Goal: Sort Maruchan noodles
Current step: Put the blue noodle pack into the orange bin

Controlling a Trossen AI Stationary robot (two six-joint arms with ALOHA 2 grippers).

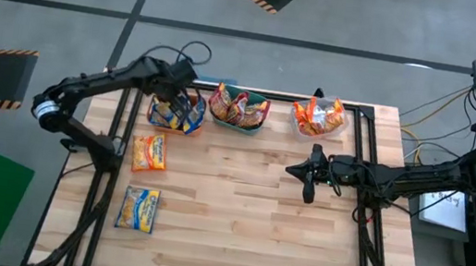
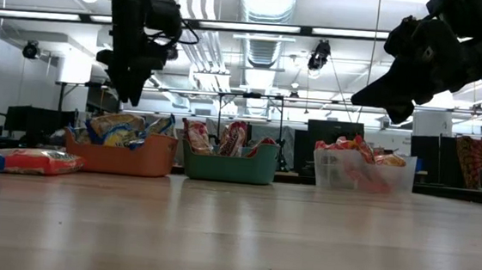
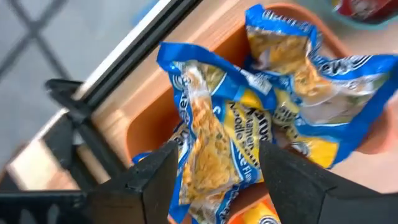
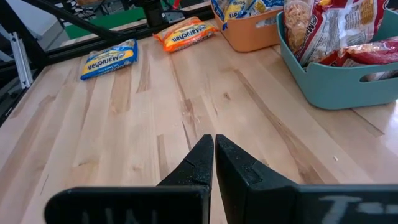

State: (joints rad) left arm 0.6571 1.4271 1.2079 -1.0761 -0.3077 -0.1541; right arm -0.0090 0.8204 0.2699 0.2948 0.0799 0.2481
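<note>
Blue-and-yellow Maruchan noodles packets (image 3: 211, 118) lie piled in the orange bin (image 3: 143, 124) at the table's far left. My left gripper (image 3: 217, 155) hangs open just above this pile, fingers pointing down, one on either side of the top packet and clear of it; in the low view it (image 2: 131, 92) stands above the bin (image 2: 123, 156). An orange packet (image 1: 149, 151) and a blue packet (image 1: 139, 209) lie flat on the table's left side. My right gripper (image 4: 214, 140) waits shut above the table's right middle, with nothing in it.
A green bin (image 1: 238, 110) with maroon-pink packets stands at the far middle. A clear bin (image 1: 318, 116) with orange-red packets is at the far right. The wooden table (image 1: 233, 235) is bare toward its near edge. Black frame rails (image 1: 102, 170) run along both sides.
</note>
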